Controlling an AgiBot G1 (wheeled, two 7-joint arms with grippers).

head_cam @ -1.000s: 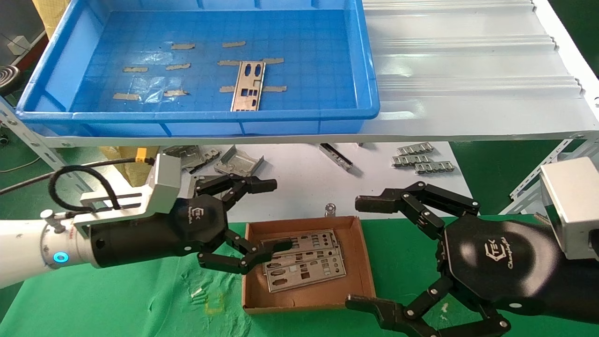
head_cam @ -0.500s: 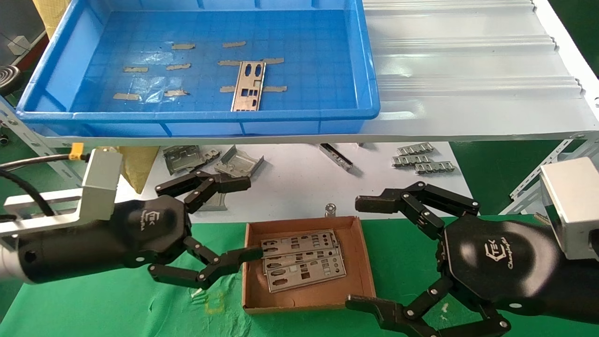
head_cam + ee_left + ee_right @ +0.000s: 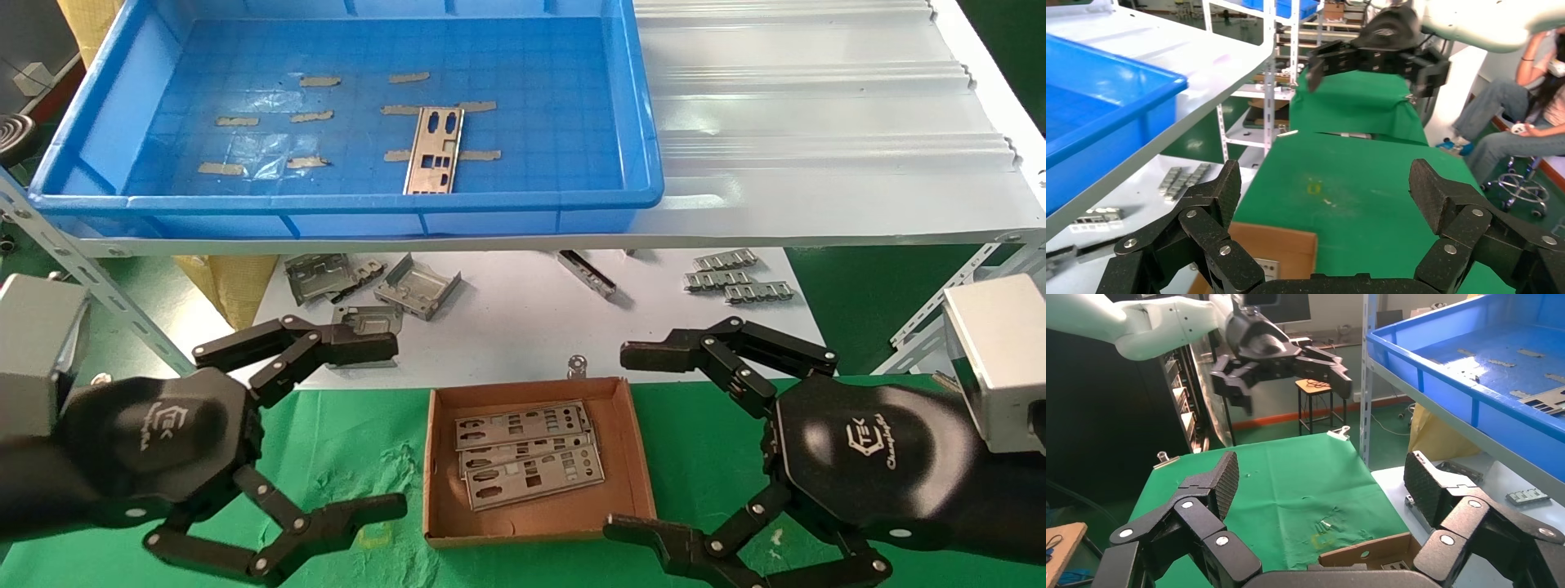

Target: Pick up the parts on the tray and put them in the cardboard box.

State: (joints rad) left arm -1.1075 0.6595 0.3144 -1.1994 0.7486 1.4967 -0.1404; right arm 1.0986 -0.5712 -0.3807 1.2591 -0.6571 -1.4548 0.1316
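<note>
One silver punched plate [image 3: 434,150] lies in the blue tray [image 3: 98,106] on the shelf; it also shows in the right wrist view [image 3: 1545,399]. Three more plates [image 3: 527,461] lie stacked in the cardboard box [image 3: 633,457] on the green cloth. My left gripper [image 3: 384,429] is open and empty, left of the box above the cloth. My right gripper [image 3: 625,441] is open and empty, just right of the box. The box edge shows in the left wrist view [image 3: 1272,242] and the right wrist view [image 3: 1364,551].
Bent grey brackets [image 3: 417,286] and ridged strips [image 3: 735,278] lie on the white sheet under the shelf. A small round metal piece [image 3: 577,362] sits behind the box. The shelf's angled metal legs [image 3: 90,278] stand at both sides.
My left gripper has drawn back from over the box to the left and toward the camera, empty and open. The right arm has not moved.
</note>
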